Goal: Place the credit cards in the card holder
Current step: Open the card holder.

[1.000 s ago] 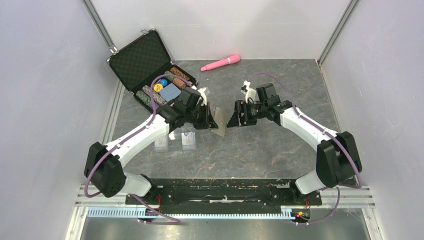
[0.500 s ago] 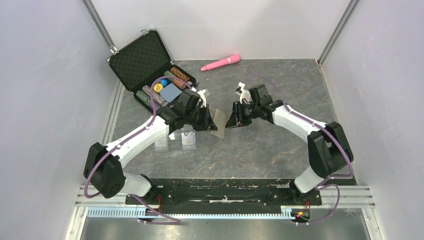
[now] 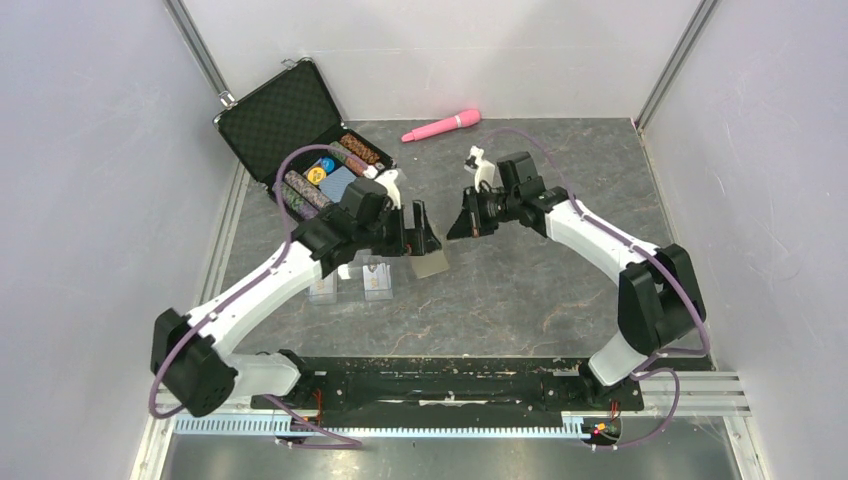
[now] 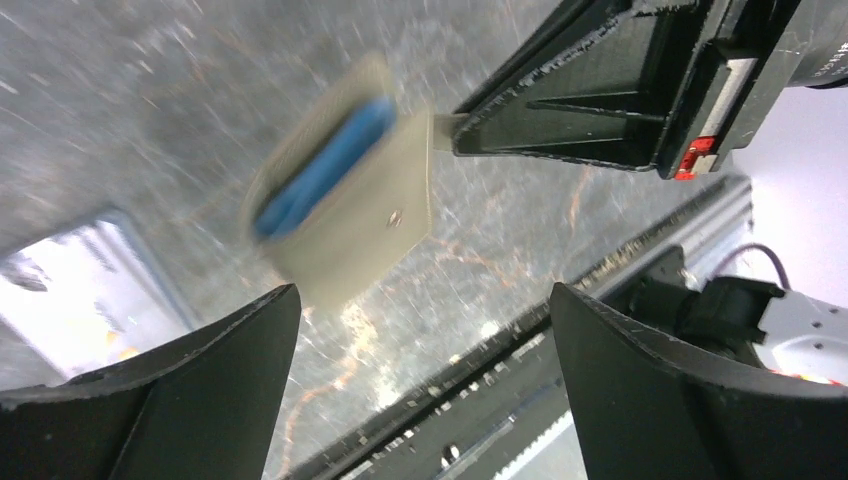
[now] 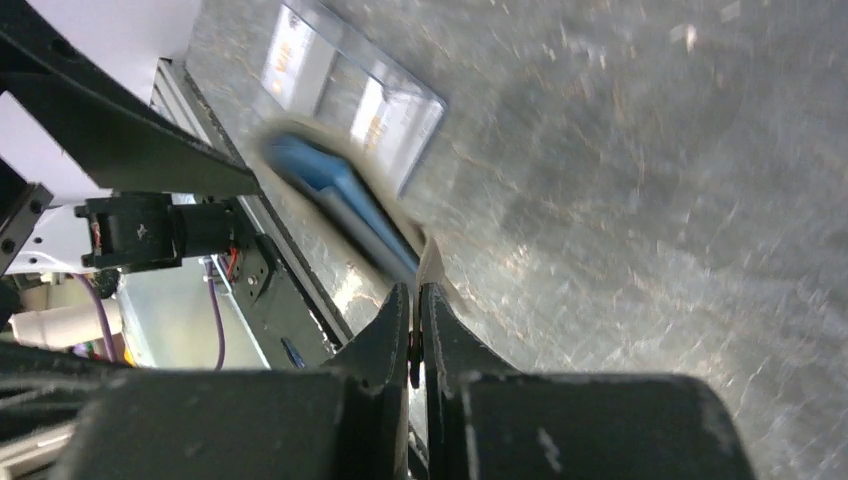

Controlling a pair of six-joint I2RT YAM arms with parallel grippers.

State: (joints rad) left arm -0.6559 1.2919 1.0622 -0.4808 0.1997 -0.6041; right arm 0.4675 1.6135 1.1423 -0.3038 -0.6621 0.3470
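Jaws of our left gripper stand wide with nothing between them, while our right gripper is pinched almost closed on the tan edge of the holder. The holder looks blurred, blue lining showing, and we cannot tell whether it touches the table. Two cards lie side by side under our left arm, near the holder.
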